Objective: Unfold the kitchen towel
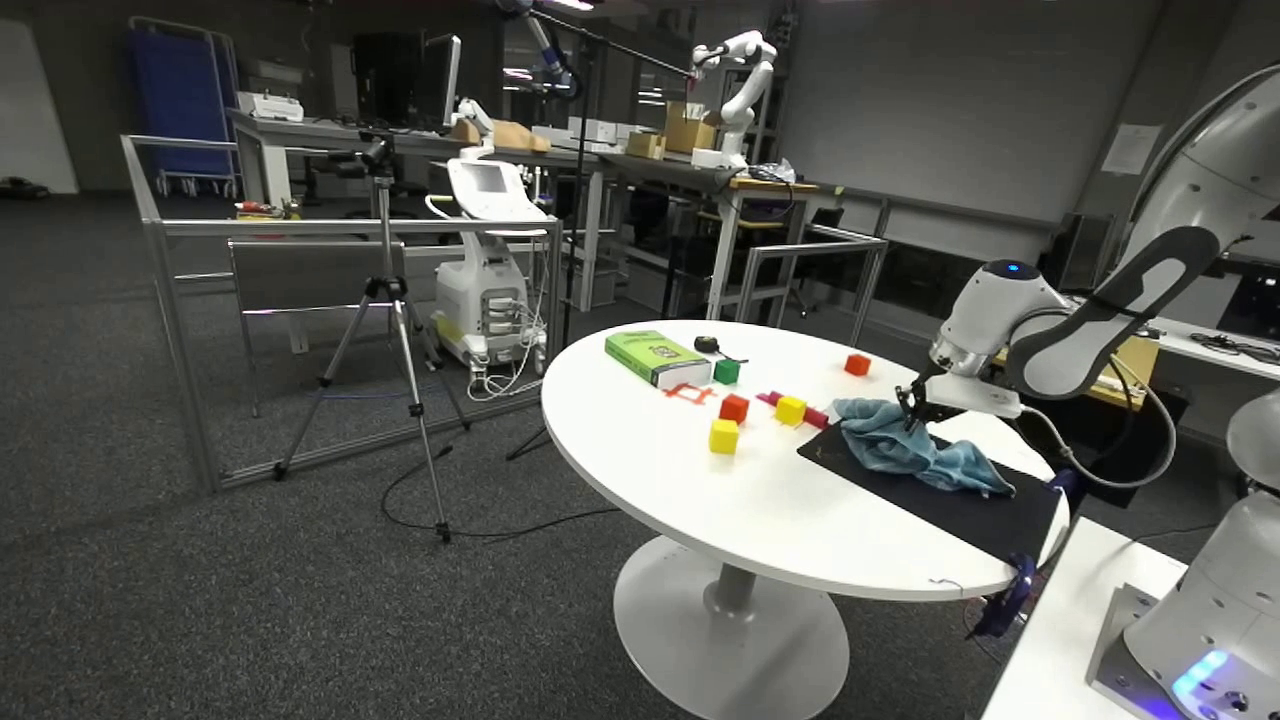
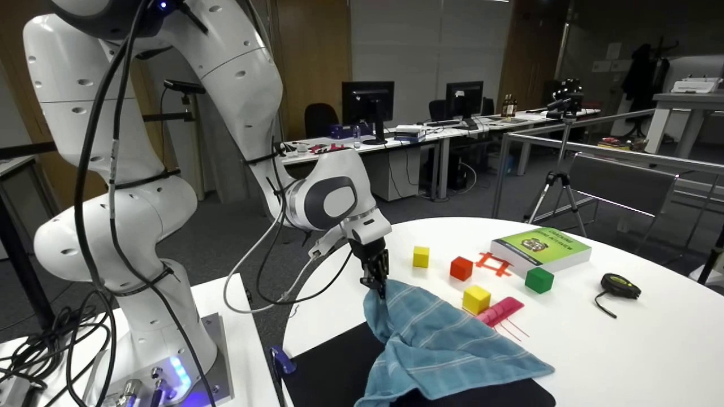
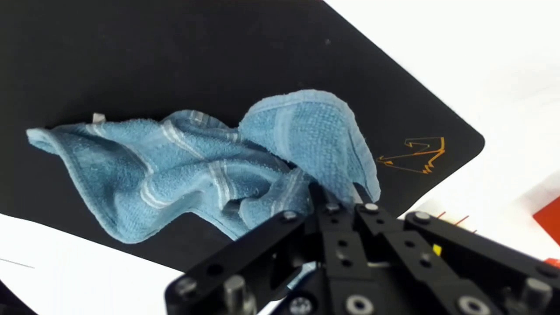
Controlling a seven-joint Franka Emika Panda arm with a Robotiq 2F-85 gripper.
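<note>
1. The gripper (image 2: pixel 379 287) is clamped on the kitchen towel (image 2: pixel 441 347); in the wrist view, cloth is pinched between its fingers.
2. The kitchen towel lies over the black mat (image 3: pixel 175 52), its gripped part raised to a peak in an exterior view, the rest spread in wrinkles with pale stripes.
3. In the wrist view, a flap of cloth bends over just beside the fingertips, near an orange drawing (image 3: pixel 415 153) on the mat.
4. The mat lies at the edge of the round white table (image 1: pixel 640 480).
5. Near the towel, a yellow cube (image 2: pixel 476 299) stands just beside a dark pink piece (image 2: pixel 503 310).
6. Farther off are a green cube (image 2: pixel 539 280), a green book (image 2: pixel 540 247) and a tape measure (image 2: pixel 620 286).
</note>
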